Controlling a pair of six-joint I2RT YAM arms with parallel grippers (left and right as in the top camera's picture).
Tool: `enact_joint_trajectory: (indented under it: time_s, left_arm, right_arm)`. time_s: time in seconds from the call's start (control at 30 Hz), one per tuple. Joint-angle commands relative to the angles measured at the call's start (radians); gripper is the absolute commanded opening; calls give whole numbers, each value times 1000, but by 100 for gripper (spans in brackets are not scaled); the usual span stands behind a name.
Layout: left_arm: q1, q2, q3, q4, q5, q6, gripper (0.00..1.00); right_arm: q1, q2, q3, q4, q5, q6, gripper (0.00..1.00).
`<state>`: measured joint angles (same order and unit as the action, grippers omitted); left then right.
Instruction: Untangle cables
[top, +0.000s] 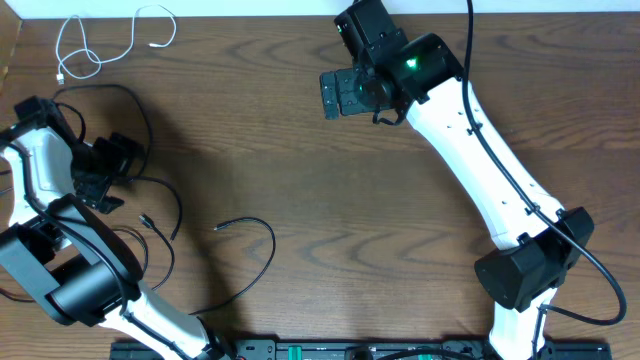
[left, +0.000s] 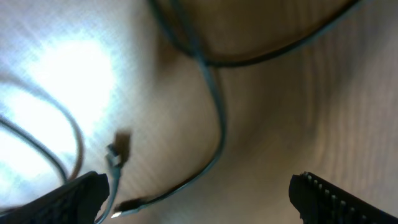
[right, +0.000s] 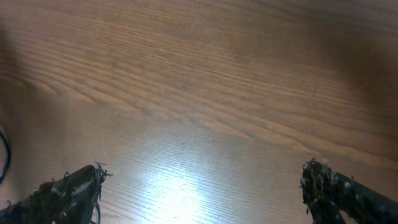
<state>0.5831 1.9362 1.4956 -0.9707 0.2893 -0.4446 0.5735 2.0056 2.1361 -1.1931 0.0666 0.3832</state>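
Observation:
A thin white cable (top: 100, 45) lies in loose loops at the far left corner of the table. Thin black cables (top: 150, 130) loop around my left gripper (top: 105, 175) at the left side. One black cable (top: 262, 262) curls toward the middle and ends in a small plug (top: 217, 228). In the left wrist view my left gripper (left: 199, 199) stands wide open above the wood, and a black cable (left: 214, 106) with its plug end (left: 127, 205) lies on the table near the left finger (left: 74, 196), free of the pads. My right gripper (top: 340, 93) hangs open over bare wood (right: 202, 186).
The wooden table (top: 330, 200) spreads between the two arms. The right arm's white link (top: 480, 150) slants down to its base (top: 520, 265) at the front right. The left arm's base (top: 70, 280) stands at the front left. A thicker black cord (top: 600, 270) trails by the right base.

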Motion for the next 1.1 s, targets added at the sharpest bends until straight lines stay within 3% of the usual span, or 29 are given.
enact_joint_trajectory:
  time_s: [0.0,0.4,0.8,1.07]
  left_arm:
    - [-28,11,13,26,6,-13,98]
    - [-131,11,-2,149,-80,-14,100]
    - [-148,20,-74,177,-214,-222,94]
    - [-188,37,-105,195,-201,-235,88]
  right_arm:
    - [-3,9,-5,-5,2,13,99]
    - [-3,9,-5,-17,2,13,99]
    - [-2,9,-5,-48,2,51,99]
    - [-2,9,-5,-46,2,59,99]
